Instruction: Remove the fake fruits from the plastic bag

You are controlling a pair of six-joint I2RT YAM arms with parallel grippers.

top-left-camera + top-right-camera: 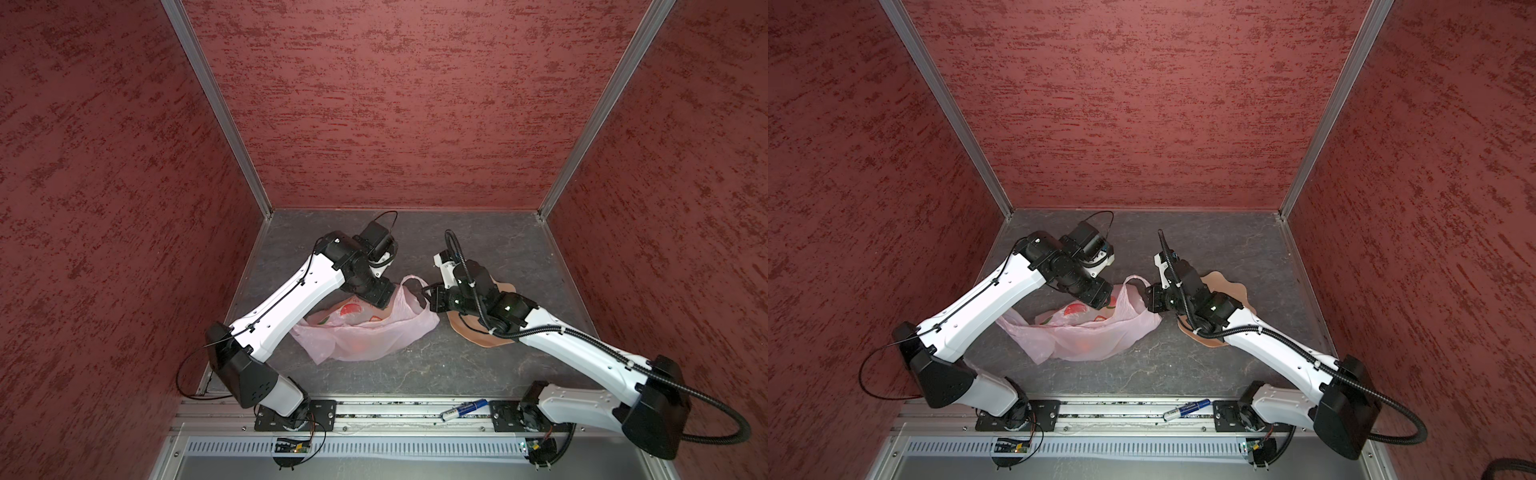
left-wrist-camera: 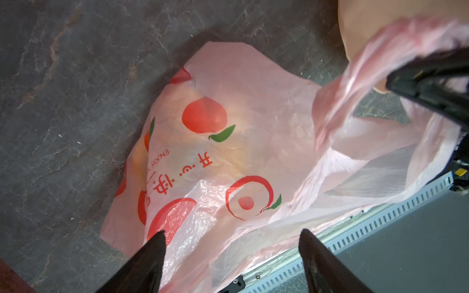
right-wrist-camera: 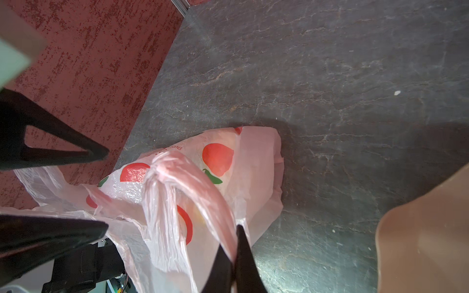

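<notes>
Plastic bag: lying crumpled near the middle of the dark stone-look tabletop, between the two arms in both top views; showing red fruit prints with green leaves on the upturned side.

Loop handle: standing up off the bag's body and arching toward the right gripper.

Right gripper: pinching that handle, fingers pressed together on the pink film with no gap showing; reaching in from the bowl side.

Left gripper: hovering over the printed side of the bag, fingers spread wide and holding nothing; being too close to tell whether the tips are touching the film.

Fake fruits: sitting inside the bag, showing only as faint yellow and orange patches through the film; being too blurred to name piece by piece.

Peach bowl: resting on the tabletop just beside the bag on the right, lying partly hidden under the right arm.

Blue-and-white marker: lying on the metal rail at the front, between the two arm bases, well apart from the bag.
</notes>
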